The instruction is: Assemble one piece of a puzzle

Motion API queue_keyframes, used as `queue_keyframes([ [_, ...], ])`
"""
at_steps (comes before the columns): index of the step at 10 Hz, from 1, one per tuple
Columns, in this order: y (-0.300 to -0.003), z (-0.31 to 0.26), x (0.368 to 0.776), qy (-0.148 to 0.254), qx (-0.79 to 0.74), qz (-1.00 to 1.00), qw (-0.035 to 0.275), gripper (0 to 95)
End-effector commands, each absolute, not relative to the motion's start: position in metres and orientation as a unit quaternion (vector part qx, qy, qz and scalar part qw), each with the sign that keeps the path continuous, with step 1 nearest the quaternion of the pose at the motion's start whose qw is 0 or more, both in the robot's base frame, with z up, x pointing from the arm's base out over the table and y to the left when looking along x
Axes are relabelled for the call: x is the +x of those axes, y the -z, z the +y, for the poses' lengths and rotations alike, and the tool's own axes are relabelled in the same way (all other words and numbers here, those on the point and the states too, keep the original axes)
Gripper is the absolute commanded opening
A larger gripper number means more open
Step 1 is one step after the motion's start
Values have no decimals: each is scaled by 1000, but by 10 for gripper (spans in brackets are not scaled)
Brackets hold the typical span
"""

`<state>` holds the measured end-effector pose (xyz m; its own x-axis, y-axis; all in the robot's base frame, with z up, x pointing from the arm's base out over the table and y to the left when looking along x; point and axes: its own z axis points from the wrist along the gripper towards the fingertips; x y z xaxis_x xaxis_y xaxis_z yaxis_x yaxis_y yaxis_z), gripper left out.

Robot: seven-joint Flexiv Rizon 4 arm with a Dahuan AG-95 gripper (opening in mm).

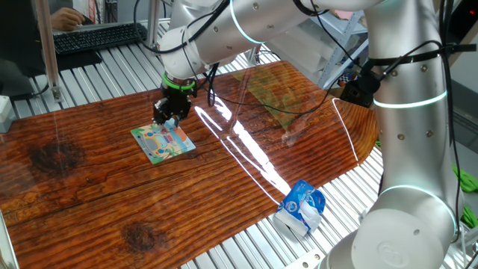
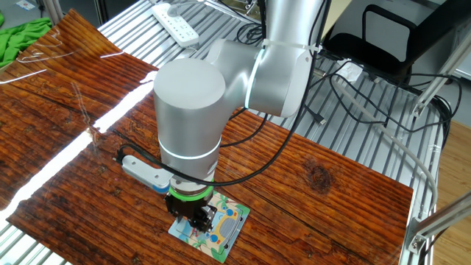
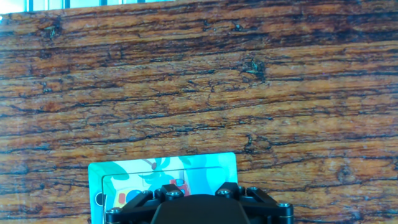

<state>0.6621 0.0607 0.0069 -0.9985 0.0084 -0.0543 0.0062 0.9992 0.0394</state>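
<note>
Gripper [image 1: 171,119] pointing straight down over the puzzle [image 1: 163,142] on the wood-grain tabletop [image 1: 89,179], its tips directly above the board's colourful picture, arm bent overhead, finger spacing cannot be told, no legible writing, piece unseen.

Puzzle: we see the puzzle [image 1: 163,142] lying flat on the table [image 1: 89,187], toward its left half in one fixed view.
Gripper: our gripper [image 1: 171,118] sits directly over the puzzle's far edge, low above it or touching, we cannot tell which.
Pouch: a crumpled pouch [image 1: 300,208] lies at the table's near right edge, well apart from the puzzle.
Keyboard: a keyboard [image 1: 97,36] sits behind the table, far left.
Power strip: a power strip [image 2: 175,21] lies beyond the table in the other fixed view.
</note>
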Motion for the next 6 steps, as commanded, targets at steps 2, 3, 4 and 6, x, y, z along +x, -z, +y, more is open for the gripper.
queue_keyframes([
  [2, -6, 60, 663, -12, 8, 1000, 26, 190],
  [3, -6, 60, 663, -12, 9, 1000, 25, 380],
  [4, -6, 60, 663, -11, 9, 1000, 25, 380],
  [6, -6, 60, 662, -8, 10, 1000, 25, 380],
])
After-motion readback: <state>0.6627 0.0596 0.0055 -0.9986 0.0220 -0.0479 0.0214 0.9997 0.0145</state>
